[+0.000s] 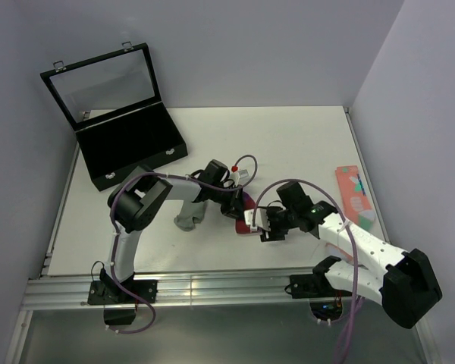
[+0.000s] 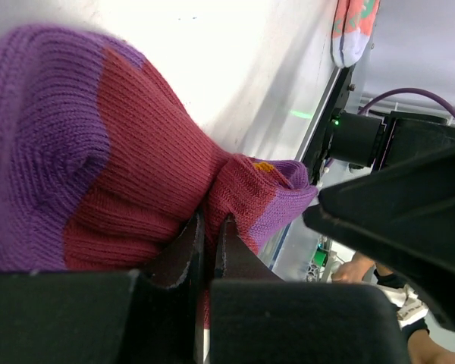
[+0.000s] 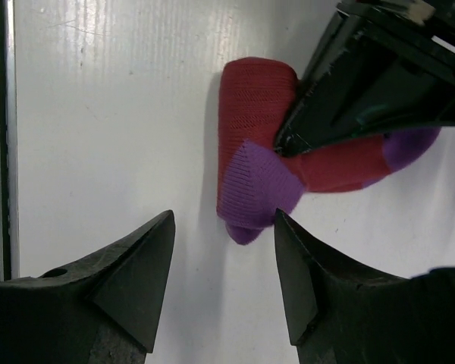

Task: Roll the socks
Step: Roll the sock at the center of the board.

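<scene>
The magenta-red sock (image 1: 240, 215) lies partly rolled at the table's middle, its purple heel (image 3: 259, 182) facing my right gripper. My left gripper (image 1: 236, 199) is shut on a fold of this sock (image 2: 152, 182), with the fabric pinched between the fingertips (image 2: 188, 236). My right gripper (image 3: 224, 221) is open just short of the roll's purple end and holds nothing. The grey sock (image 1: 189, 217) lies flat under the left arm, to the left of the red one.
A salmon-pink sock with teal and white patches (image 1: 354, 194) lies near the table's right edge. An open black case (image 1: 129, 148) with a glass lid stands at the back left. The table's front rail (image 1: 212, 284) runs in front of the right gripper.
</scene>
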